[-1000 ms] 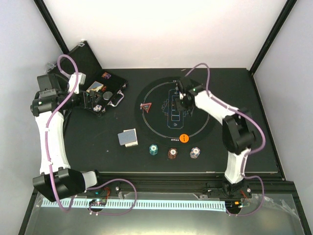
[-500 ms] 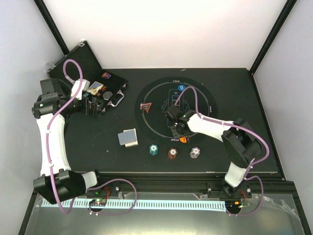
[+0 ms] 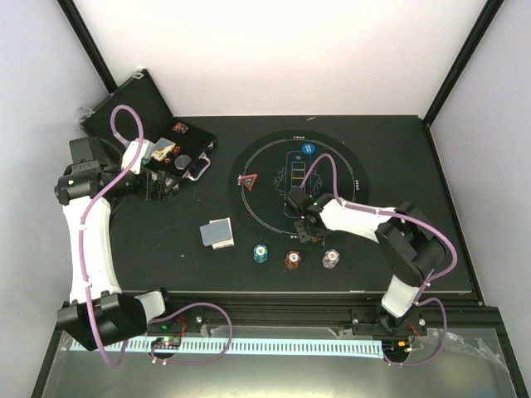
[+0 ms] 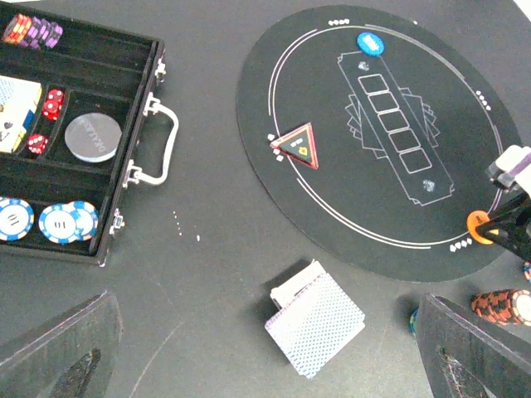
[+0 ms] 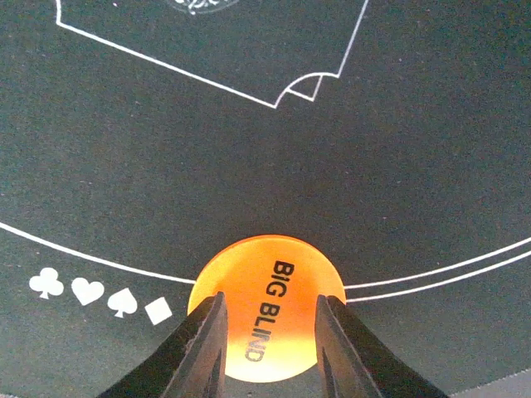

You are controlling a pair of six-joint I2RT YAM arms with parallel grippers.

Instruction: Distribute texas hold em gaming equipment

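Two big items first: the black table (image 3: 431, 166) carries the round mat (image 3: 259, 211) mid-table and the open case (image 4: 153, 83) at far left. Our left gripper (image 4: 265, 323) hangs near the case, fingers spread wide, nothing between them.

Next, the card deck (image 3: 218, 233) sits on bare table between case and mat, its top part offset from the rest. We judge it light but slippery. Cards shear apart, so we pinch the whole block across its edges.

Three chip piles line up on the table just in front of the mat: teal stack (image 3: 261, 253), brown-red stack (image 3: 293, 260), white-grey stack (image 3: 331, 259). They look stiff and smooth, and likely topple unless gripped low on the sides.

On the mat, the red triangle marker (image 3: 247, 180) lies on the left ring and the blue disc (image 3: 308, 148) at the far edge.

Smallest and current target: the orange disc (image 5: 265, 282), printed BIG BLIND. It lies flat on the mat's near edge over the double ring line, beside the suit symbols. Our right gripper (image 5: 270, 340) is directly over it with jaws partly apart. The gap is narrower than the disc, both tips overlap its face, and it is not clamped. We can't tell if the tips touch it.

We expect the disc to be thin, rigid, very light and glossy, so a pinch from the top won't hold. Best hold is to open wider, put the tips down to the mat and squeeze across the diameter at the rim. Risk is that it skates or flips.
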